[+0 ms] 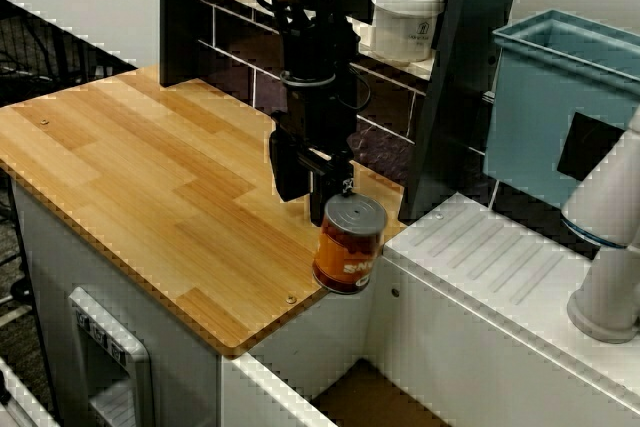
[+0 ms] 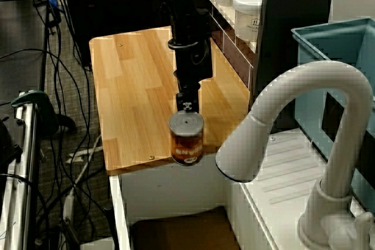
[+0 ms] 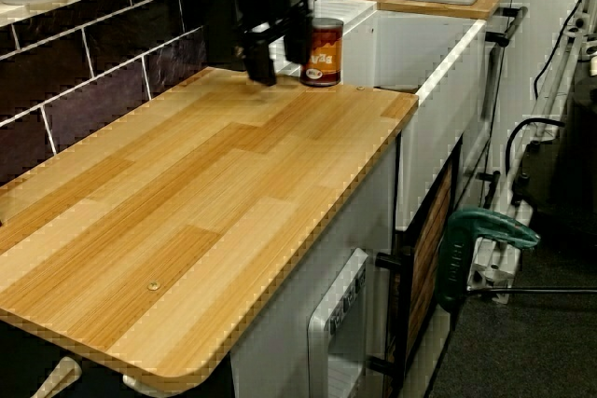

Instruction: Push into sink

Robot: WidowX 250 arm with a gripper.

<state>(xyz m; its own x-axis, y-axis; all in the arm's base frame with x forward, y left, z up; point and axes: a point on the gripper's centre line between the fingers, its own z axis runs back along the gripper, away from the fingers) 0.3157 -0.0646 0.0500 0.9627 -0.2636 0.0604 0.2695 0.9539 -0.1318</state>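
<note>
Orange can [image 1: 349,244] upright at counter [image 1: 150,177] edge by sink [image 1: 480,277] | pincer [image 3: 277,47] apart, beside can

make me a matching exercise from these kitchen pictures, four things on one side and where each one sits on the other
Things:
1. can
2. gripper
3. white tub
4. light-blue bin

Places:
A. on the ledge above the dark tiles
B. right behind the can, over the wooden counter
C. behind the ridged drainboard
D. at the counter's edge next to the sink

Pairs: 1-D, 2-B, 3-A, 4-C
</note>
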